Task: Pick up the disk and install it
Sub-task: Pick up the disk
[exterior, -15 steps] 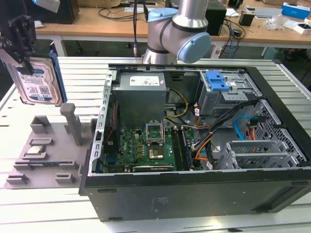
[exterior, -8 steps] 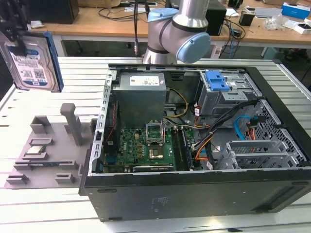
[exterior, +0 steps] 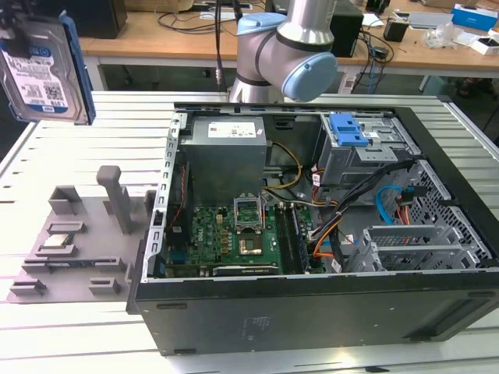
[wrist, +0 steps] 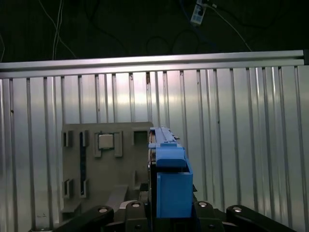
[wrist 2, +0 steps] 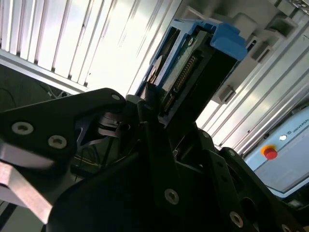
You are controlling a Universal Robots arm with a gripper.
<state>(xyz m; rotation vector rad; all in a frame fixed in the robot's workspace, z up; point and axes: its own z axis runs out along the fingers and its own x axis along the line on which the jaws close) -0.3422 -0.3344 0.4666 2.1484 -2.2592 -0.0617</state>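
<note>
Disk (exterior: 39, 74) hung high at exterior view's far left, over slatted worktop (exterior: 78, 339), well apart from computer case (exterior: 312, 312). Pincer (wrist: 171, 215) clamped its flat faces. Judged stiff, weighty, shock-sensitive; metal faces gave surest hold.

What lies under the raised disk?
In the first wrist view, the grey holder with the chip lies on the slatted table below the disk; the disk hides part of it.
</note>
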